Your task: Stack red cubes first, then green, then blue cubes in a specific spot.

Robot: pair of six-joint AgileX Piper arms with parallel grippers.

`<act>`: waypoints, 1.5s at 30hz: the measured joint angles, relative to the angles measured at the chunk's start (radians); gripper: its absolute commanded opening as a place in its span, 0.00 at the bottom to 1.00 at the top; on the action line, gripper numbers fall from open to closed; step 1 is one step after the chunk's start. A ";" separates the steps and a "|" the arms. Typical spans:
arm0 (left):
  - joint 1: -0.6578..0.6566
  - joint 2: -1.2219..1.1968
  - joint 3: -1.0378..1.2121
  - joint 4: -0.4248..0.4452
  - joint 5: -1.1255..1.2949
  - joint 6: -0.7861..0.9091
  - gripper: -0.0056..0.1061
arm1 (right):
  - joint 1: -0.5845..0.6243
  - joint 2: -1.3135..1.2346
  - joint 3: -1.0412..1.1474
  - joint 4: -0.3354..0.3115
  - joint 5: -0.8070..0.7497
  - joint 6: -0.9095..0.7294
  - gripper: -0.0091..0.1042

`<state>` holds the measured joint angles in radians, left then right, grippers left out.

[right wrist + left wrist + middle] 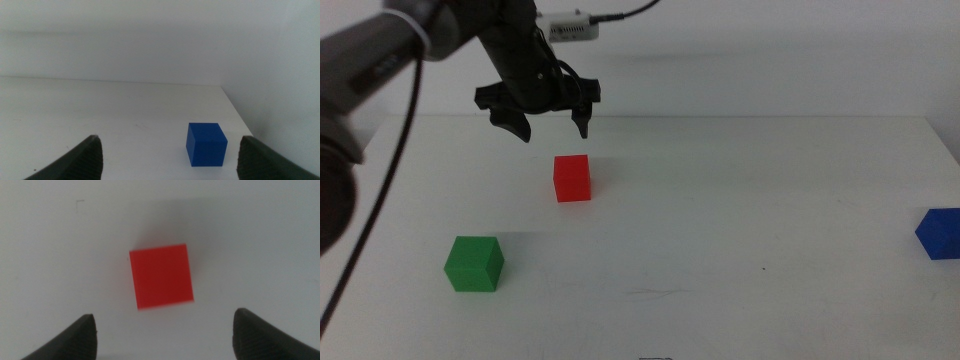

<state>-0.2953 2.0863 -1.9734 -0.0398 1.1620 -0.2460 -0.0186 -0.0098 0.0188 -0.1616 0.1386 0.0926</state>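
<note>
The red cube (572, 178) sits on the white table left of centre. My left gripper (554, 127) hangs open and empty above it; in the left wrist view the red cube (161, 276) lies between and beyond the spread jaws (165, 332). The green cube (474, 264) rests at the front left. The blue cube (940, 233) sits at the right edge; it also shows in the right wrist view (206, 144). My right gripper (167, 157) is open and empty, out of the middle view, with the blue cube ahead of it.
The table's far edge (720, 117) runs behind the left gripper, with a white wall beyond. The table's right edge (239, 114) passes close to the blue cube. A black cable (382, 190) hangs from the left arm.
</note>
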 measured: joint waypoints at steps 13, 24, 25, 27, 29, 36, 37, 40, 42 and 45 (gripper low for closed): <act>-0.009 0.185 -0.050 -0.017 -0.075 -0.025 0.87 | 0.000 0.000 0.000 0.000 0.000 0.000 0.81; -0.020 0.231 -0.050 -0.021 -0.103 -0.056 0.76 | 0.000 0.000 0.000 0.000 0.000 0.000 0.81; -0.020 0.232 -0.050 -0.019 -0.103 -0.061 0.72 | 0.000 0.000 0.000 0.000 0.000 0.000 0.81; -0.020 0.232 -0.050 -0.009 -0.103 -0.077 0.61 | 0.000 0.000 0.000 0.000 0.000 0.000 0.81; -0.020 0.232 -0.050 0.001 -0.104 -0.087 0.49 | 0.000 0.000 0.000 0.000 0.000 0.000 0.81; -0.019 0.231 -0.051 -0.001 -0.090 -0.092 0.08 | 0.000 0.000 0.000 0.000 0.000 0.000 0.81; -0.019 0.229 -0.051 -0.009 -0.079 -0.088 0.03 | 0.000 0.000 0.000 0.000 0.000 0.000 0.81; -0.019 0.207 -0.051 -0.027 -0.032 -0.085 0.04 | 0.000 0.000 0.000 0.000 0.000 0.000 0.81; -0.023 0.179 -0.050 -0.025 -0.015 -0.085 0.04 | 0.000 0.000 0.000 0.000 0.000 0.000 0.81; -0.039 0.114 -0.023 -0.025 0.003 -0.085 0.04 | 0.000 0.000 0.000 0.000 0.000 0.000 0.81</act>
<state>-0.3339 2.2005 -1.9960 -0.0644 1.1648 -0.3312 -0.0186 -0.0098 0.0188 -0.1616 0.1386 0.0926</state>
